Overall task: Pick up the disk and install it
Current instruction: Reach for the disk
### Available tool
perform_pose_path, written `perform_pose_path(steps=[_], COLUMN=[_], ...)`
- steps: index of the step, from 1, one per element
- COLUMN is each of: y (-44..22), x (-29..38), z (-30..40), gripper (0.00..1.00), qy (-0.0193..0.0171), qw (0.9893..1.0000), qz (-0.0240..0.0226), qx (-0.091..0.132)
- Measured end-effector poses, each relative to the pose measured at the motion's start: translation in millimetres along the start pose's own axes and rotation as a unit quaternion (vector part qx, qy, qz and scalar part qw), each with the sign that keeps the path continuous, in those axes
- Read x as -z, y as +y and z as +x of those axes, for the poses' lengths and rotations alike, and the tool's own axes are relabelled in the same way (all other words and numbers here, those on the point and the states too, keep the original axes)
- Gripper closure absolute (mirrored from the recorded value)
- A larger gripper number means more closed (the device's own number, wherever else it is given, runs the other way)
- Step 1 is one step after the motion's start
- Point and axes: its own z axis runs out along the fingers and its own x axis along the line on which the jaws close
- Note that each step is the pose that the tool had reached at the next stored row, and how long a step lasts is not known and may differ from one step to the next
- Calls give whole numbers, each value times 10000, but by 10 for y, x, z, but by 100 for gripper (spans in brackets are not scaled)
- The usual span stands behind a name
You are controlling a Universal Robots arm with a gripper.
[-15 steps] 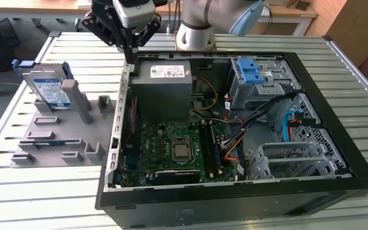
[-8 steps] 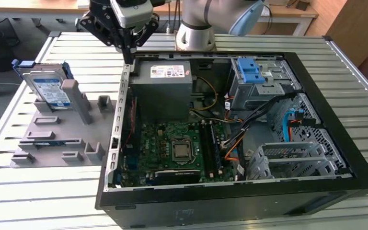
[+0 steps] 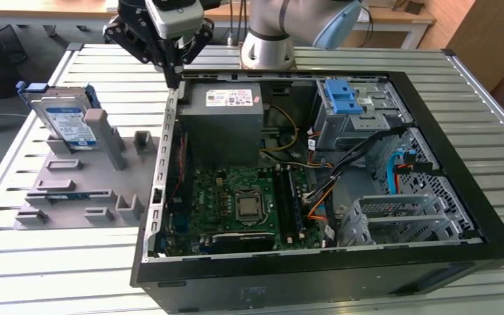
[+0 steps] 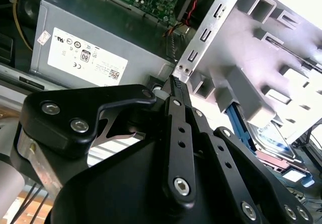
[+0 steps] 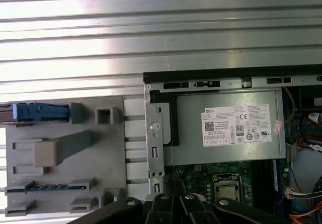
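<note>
Case (image 3: 322, 266): our landmark, open, closest in the exterior view, on the slatted table (image 3: 42, 275).
Fixture (image 3: 77, 190): grey block just beside the case, on the exterior view's left.
Disk (image 3: 63, 118): upright at the fixture's far end, apart from the case, and we see only the fixture touching it.
Gripper (image 3: 174, 80): above the case's far corner on the fixture side, by the power supply (image 3: 226, 111). We see fingers clenched together, gripping nothing.
Arm base (image 3: 268, 49): behind the case.

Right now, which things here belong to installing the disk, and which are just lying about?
For the job: disk, gripper, computer case.
Just lying about: grey holder block, power supply, circuit board, table.
</note>
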Motion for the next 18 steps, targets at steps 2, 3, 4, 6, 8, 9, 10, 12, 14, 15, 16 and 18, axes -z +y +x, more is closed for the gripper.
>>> perform_pose_path(steps=[2,3,4,6,8,9,10,12,14,15,16,18], y=[-1,-1,-1,-2,-3,-3,-4,-4,-5,-5,-5,-6], x=[-1,0,-1,-2,-2,-2,-2,-3,-3,-3,-3,-4], z=[11,16,20,27,35,40,45,54,63,67,71,78], gripper=[89,89,89,89,89,89,89,89,89,89,89,89], qy=[0,1,1,1,2,2,2,2,2,3,3,3], qw=[10000,10000,10000,10000,10000,10000,10000,10000,10000,10000,10000,10000], qz=[0,0,0,0,0,0,0,0,0,0,1,0], qx=[0,0,0,0,0,0,0,0,0,0,0,0])
